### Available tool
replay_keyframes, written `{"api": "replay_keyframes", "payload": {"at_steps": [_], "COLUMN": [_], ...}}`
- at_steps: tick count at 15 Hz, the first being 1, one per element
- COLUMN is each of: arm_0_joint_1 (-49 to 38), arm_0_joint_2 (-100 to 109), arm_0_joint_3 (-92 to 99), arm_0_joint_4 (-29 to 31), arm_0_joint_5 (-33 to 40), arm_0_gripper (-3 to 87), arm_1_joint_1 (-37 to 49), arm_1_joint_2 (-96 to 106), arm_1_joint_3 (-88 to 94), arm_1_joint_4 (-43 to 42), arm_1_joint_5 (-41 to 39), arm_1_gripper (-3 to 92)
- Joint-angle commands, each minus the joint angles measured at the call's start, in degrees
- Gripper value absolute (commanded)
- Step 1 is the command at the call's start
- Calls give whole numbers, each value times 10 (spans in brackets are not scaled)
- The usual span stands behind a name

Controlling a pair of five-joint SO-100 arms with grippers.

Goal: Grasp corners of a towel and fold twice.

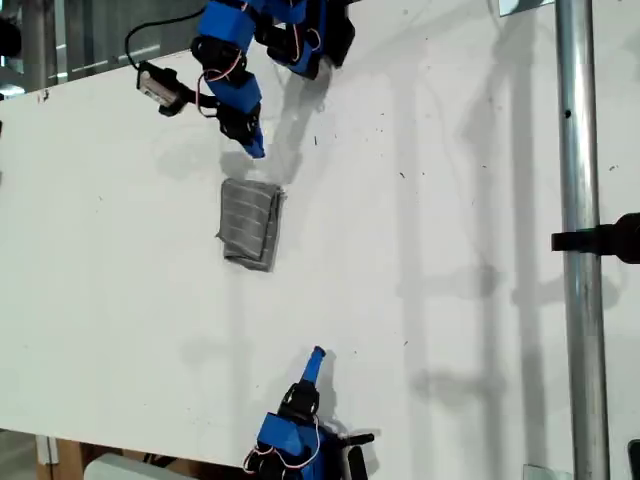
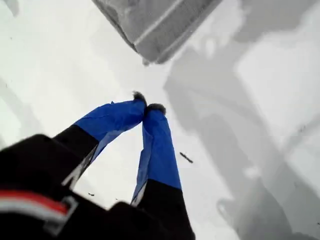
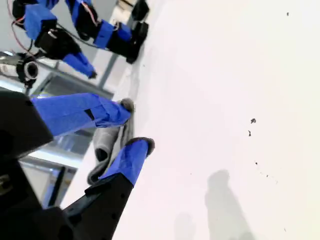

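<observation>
Our first claw (image 1: pixel 255 148) hangs with its 2 blue tips pressed together on nothing, just short of the towel (image 1: pixel 250 225). Our second claw (image 1: pixel 317 355) stands spread and empty at the lower middle of the exterior view, well apart from the cloth.

The towel lies on the white worktop (image 1: pixel 450 250), in the upper left-centre of the exterior view. It is a small grey rectangle, taller than wide, its pale stripes running across its width. It looks stacked in layers, with 1 long edge showing doubled fabric. We judge that both folds are made and the task is at its close. Neither claw touches the cloth, and no corner is held.

The next move, as we read it, calls for little. Both arms can draw back without brushing the bundle. The first claw is near the towel's top edge, so it should lift clear rather than sweep across. If the stack needs squaring, the slightly splayed lower edge is the place to nudge.

The first wrist view shows what the exterior view cannot. Its tips (image 2: pixel 148 102) meet with no gap, bare worktop lies beneath them, and the towel's near corner (image 2: pixel 150 59) shows stacked layers. The second wrist view shows the open gap of the second claw (image 3: pixel 136 125). Beyond it the towel (image 3: pixel 102 145) is seen edge-on with rounded folds, and the other arm stands behind.

Only the exterior view gives the whole layout, including the metal pole (image 1: pixel 580 250) down its right side.
</observation>
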Motion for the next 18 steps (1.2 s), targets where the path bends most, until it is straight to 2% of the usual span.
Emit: {"api": "replay_keyframes", "payload": {"at_steps": [1, 2, 4, 5, 6, 7, 18], "arm_0_joint_1": [0, 4, 16, 36, 44, 45, 40], "arm_0_joint_2": [3, 3, 2, 2, 2, 2, 2], "arm_0_joint_3": [7, 7, 7, 7, 7, 7, 7], "arm_0_joint_4": [65, 120, 144, 144, 144, 144, 144], "arm_0_joint_5": [-76, -120, -36, -27, 28, 85, 88], "arm_0_gripper": [84, 84, 59, 58, 57, 55, 54], "arm_1_joint_1": [-17, -21, -38, -57, -57, -56, -65], "arm_1_joint_2": [113, 140, 226, 287, 379, 382, 383], "arm_1_joint_3": [85, 119, 203, 205, 206, 195, 202], "arm_1_joint_4": [20, 25, 38, 120, 187, 205, 204], "arm_1_joint_5": [40, 53, 108, 159, 161, 173, 162], "arm_1_gripper": [-2, -2, -2, -2, 59, 100, 100]}}
